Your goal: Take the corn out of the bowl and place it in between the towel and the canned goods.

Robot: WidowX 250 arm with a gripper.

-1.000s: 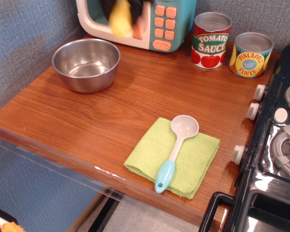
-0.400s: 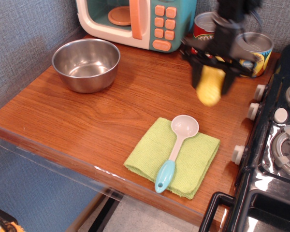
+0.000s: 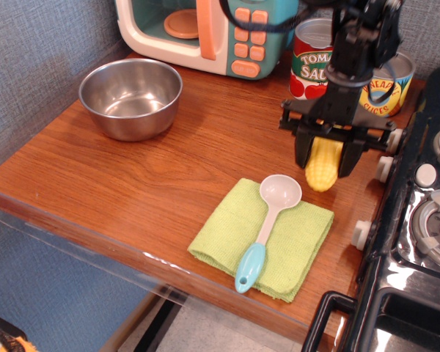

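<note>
Corn [image 3: 323, 166]: clamped upright between the jaws of the gripper [image 3: 325, 163], low over the wood between towel [image 3: 301, 246] and cans [image 3: 350, 70], just beside the spoon [image 3: 268, 220] bowl. Bowl [image 3: 131, 97]: empty. Step in hand: set-down; best to lower until the tip rests on the counter, clear of the spoon, then open. Against 0.4 s ago: gripper and corn lower and nearer the towel.

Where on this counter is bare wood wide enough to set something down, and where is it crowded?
The widest bare wood lies between the bowl and the towel. A narrower patch runs from the microwave toward the towel. It is crowded by the cans, where the end effector holds the corn.
</note>
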